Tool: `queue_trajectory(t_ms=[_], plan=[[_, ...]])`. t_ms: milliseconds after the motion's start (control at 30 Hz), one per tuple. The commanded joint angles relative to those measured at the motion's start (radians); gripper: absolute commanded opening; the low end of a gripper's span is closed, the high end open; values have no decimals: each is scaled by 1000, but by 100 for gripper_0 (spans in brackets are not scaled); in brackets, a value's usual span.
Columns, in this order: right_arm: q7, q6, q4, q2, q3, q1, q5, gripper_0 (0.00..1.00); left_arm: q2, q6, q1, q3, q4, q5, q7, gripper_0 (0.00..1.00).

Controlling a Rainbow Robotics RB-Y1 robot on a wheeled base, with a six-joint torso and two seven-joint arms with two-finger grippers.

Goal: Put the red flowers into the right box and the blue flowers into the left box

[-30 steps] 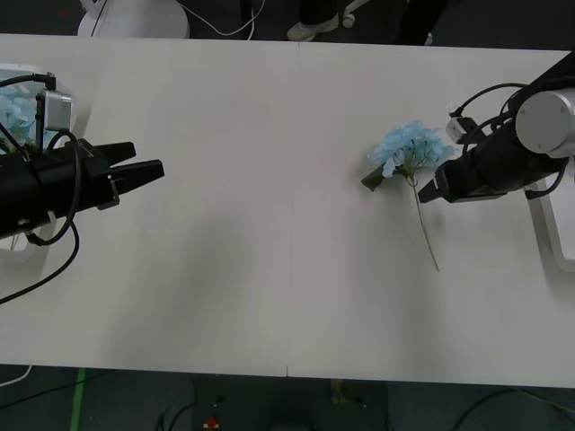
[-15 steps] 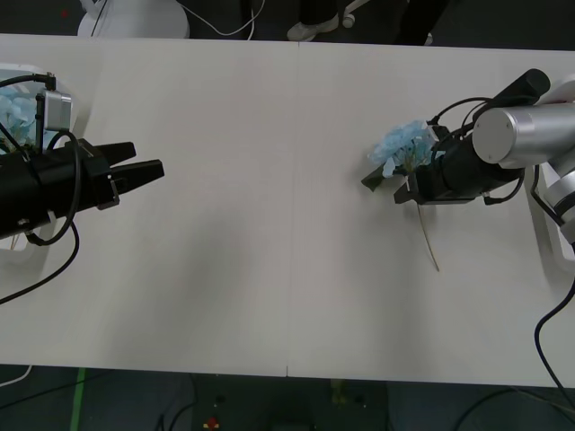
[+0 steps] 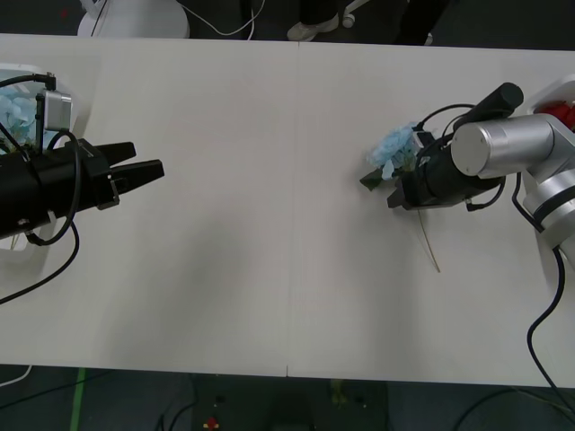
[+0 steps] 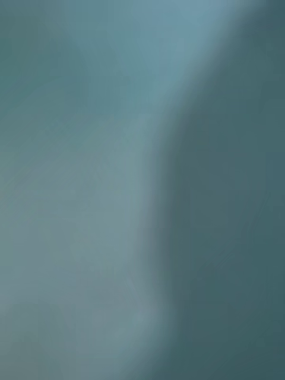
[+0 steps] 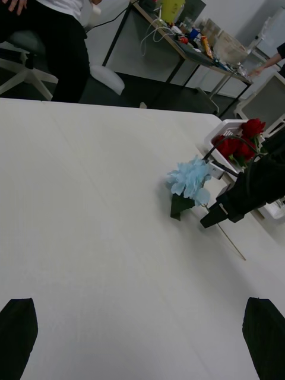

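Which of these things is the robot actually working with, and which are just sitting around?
Part of the job:
- blue flower on the table, right gripper down at its stem
- red flowers in the right box
- blue flowers in the left box
- left gripper, open, waiting

Just lying about:
- cluttered desk behind

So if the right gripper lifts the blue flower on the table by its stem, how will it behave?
Probably light: the blue flower has a thin stem. The big bloom may droop or swing. The right gripper is at the stem just below the bloom, which should limit that.

front overhead, left wrist low across table point(image 5: 89, 196), both sharing blue flower point(image 3: 395, 148)
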Motion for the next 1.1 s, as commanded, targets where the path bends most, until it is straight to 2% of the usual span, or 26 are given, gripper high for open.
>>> queue_trajectory(t_ms=[33, 700, 800, 1100], plan=[[6, -7, -1, 20, 3, -46, 11, 0, 5, -1, 15, 12, -12, 14, -52, 100], [16, -12, -1, -14, -6, -55, -73, 0, 5, -1, 15, 10, -12, 14, -52, 100], [30, 4, -2, -37, -6, -68, -141, 0, 5, -1, 15, 10, -12, 14, -52, 100], [234, 22, -53, -106, -63, -151, -510, 0, 5, 1, 15, 1, -12, 22, -50, 100]])
